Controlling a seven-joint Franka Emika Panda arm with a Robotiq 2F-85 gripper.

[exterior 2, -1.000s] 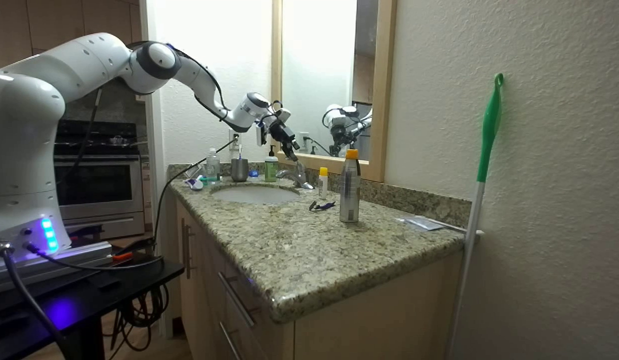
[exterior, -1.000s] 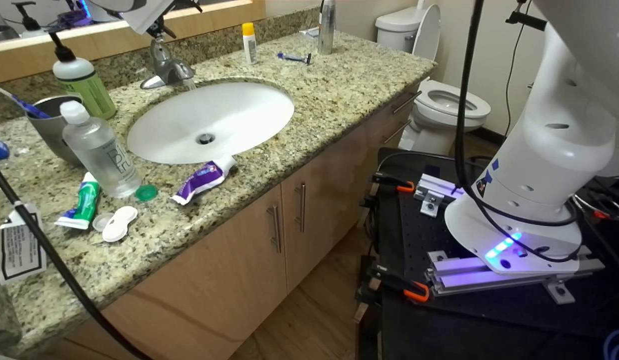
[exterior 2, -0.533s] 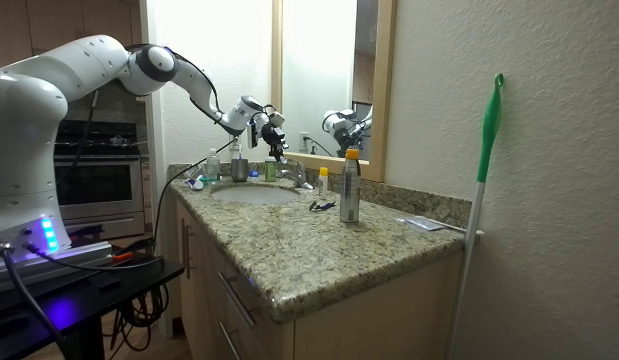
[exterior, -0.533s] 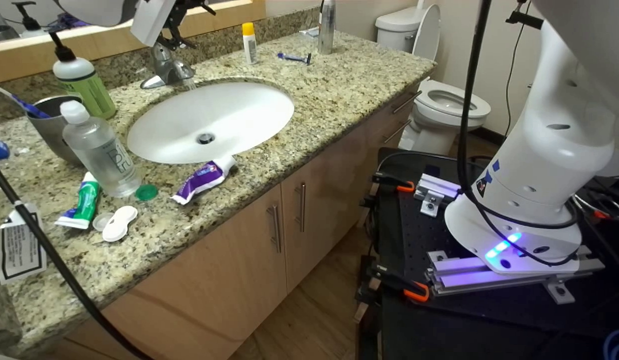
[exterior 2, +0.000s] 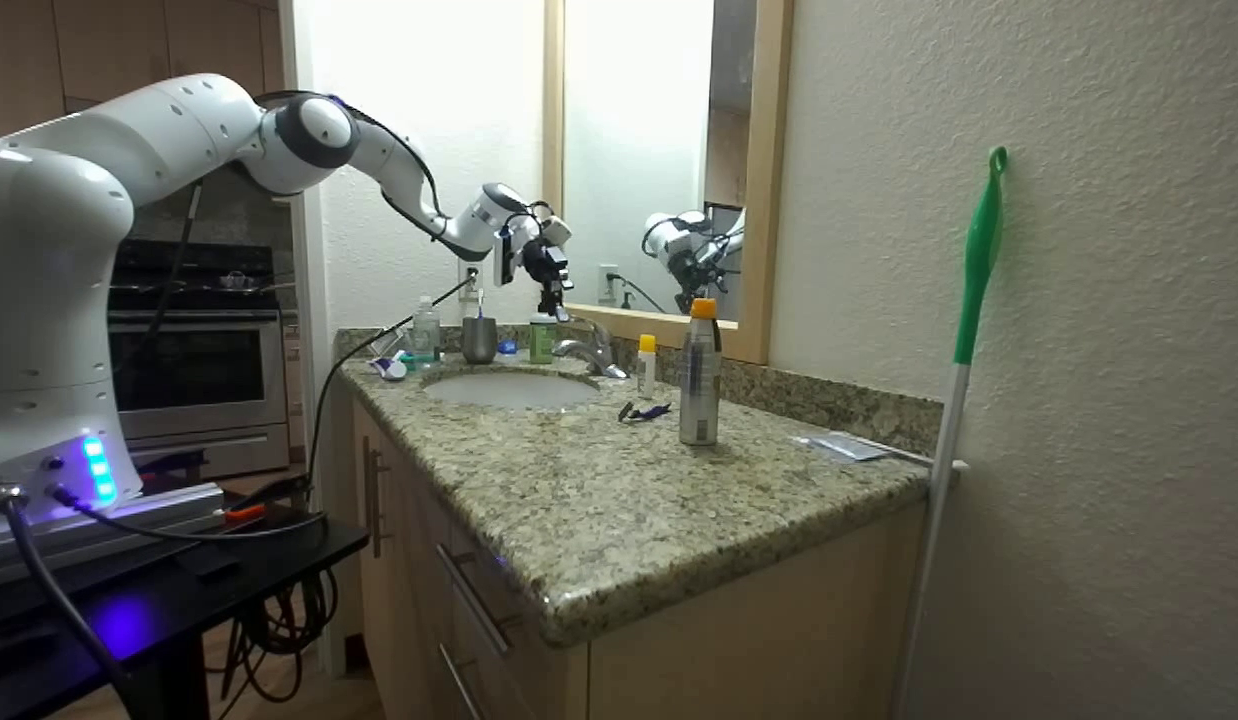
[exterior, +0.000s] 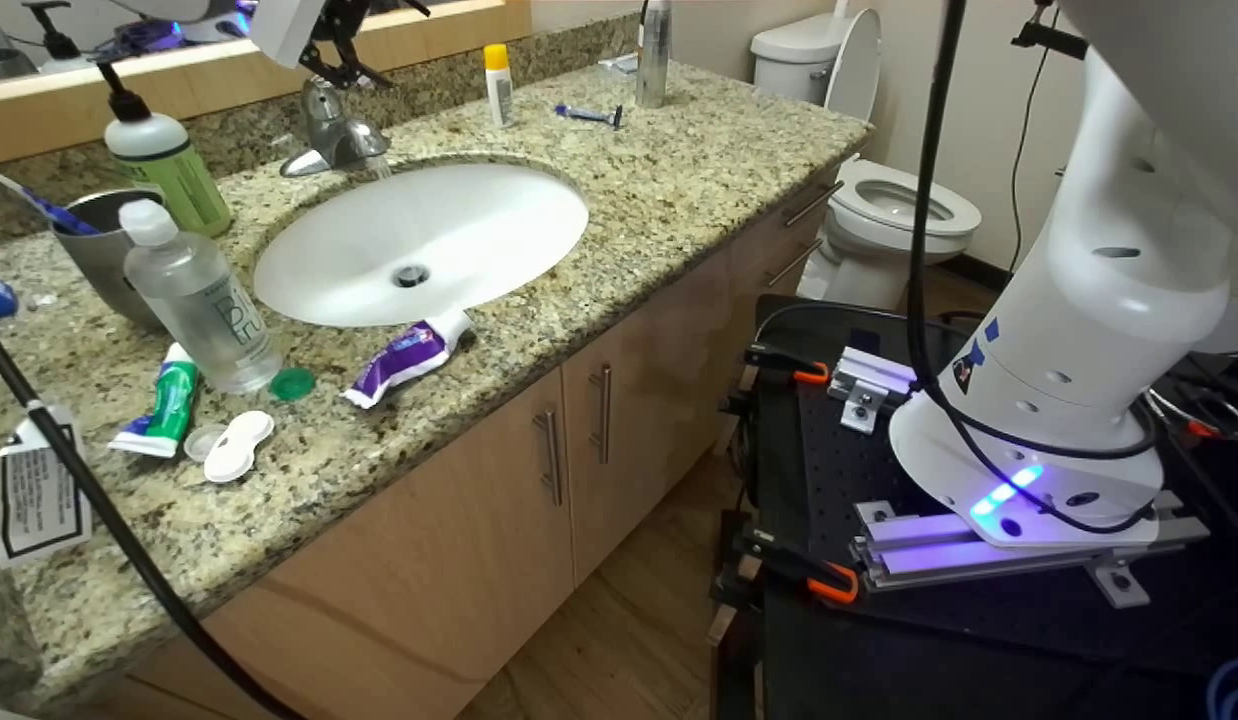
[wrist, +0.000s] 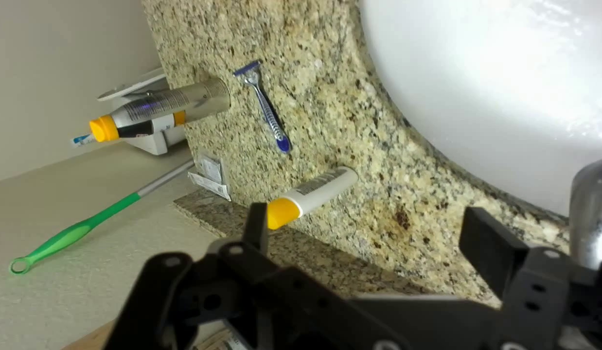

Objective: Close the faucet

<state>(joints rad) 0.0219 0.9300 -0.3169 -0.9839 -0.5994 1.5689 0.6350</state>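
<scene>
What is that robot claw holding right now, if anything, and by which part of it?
Nothing is held. In the wrist view the gripper is open, its fingers well apart with nothing gripped between them; the faucet shows outside them.

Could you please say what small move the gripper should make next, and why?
Probably shift the open gripper towards the faucet: in the wrist view its visible part lies beyond the fingers, not between them, and water appears to be running.
</scene>
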